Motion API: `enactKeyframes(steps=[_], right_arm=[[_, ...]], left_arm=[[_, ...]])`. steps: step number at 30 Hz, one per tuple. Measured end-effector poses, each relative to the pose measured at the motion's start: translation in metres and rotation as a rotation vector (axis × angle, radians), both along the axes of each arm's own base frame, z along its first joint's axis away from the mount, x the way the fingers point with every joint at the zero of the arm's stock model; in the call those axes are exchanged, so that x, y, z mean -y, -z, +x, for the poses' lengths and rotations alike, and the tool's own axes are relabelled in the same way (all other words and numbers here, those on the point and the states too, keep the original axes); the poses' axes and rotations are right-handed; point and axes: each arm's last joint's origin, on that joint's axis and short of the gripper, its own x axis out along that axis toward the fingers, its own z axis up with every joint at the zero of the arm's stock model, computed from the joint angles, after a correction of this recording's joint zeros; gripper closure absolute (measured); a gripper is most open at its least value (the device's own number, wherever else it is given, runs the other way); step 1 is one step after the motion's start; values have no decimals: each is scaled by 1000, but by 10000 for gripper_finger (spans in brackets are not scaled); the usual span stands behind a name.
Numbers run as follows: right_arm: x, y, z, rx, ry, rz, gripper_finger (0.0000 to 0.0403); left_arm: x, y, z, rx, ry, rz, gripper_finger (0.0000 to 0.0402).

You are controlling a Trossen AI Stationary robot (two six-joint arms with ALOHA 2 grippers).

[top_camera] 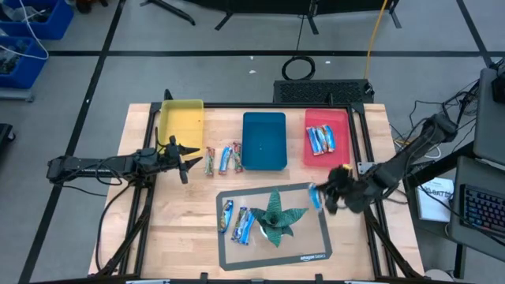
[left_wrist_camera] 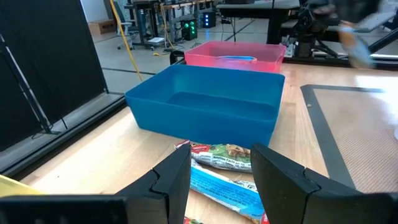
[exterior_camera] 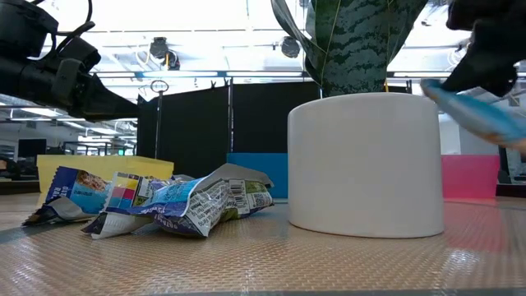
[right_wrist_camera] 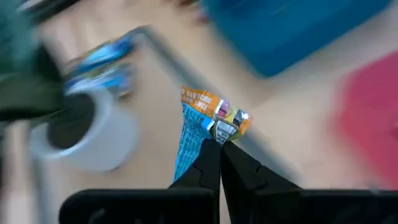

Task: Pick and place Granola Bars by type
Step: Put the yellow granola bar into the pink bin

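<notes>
My right gripper (top_camera: pixel 326 195) hangs above the mat's right edge, shut on a blue-wrapped granola bar (right_wrist_camera: pixel 194 134) that also shows in the low view (exterior_camera: pixel 481 111). Three blue bars (top_camera: pixel 321 140) lie in the red tray (top_camera: pixel 341 118). Other bars (top_camera: pixel 235 221) lie on the mat left of the potted plant (top_camera: pixel 276 214). Three more bars (top_camera: pixel 224 159) lie on the wood between the yellow tray (top_camera: pixel 181 118) and the blue tray (top_camera: pixel 264 142). My left gripper (top_camera: pixel 186 159) waits open just left of those bars (left_wrist_camera: pixel 225 163). My right gripper pinches the blue bar between its two fingertips (right_wrist_camera: pixel 211 155), on the wrapper near its orange-printed end seam (right_wrist_camera: pixel 222 124). The fingers slant downward. The bar is lifted clear of the mat, tilted, its blue body reaching out to one side of the fingers.
A grey mat (top_camera: pixel 312 251) covers the near middle of the table, with the white pot (exterior_camera: pixel 366 164) of the plant on it. The three trays stand in a row along the far edge. Bare wood lies at the near left (top_camera: pixel 170 237).
</notes>
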Motion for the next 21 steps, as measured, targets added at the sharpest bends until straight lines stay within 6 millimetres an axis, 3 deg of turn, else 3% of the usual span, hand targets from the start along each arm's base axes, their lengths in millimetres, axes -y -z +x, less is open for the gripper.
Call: enactKeyframes(steps=[6,11,16,21], right_arm=[[51,-22,-24,103,229,-184,402],[76,-36,-36,154,385,-346,402],[94,-31,-37,26,537,-443,402],[111,-15,-33,-213,625,-401,402]], left_arm=[[0,0,0,-1,0,4,229],[0,0,0,-1,0,5,229],[0,0,0,-6,3,18,229],[0,0,0,-6,3,19,229]])
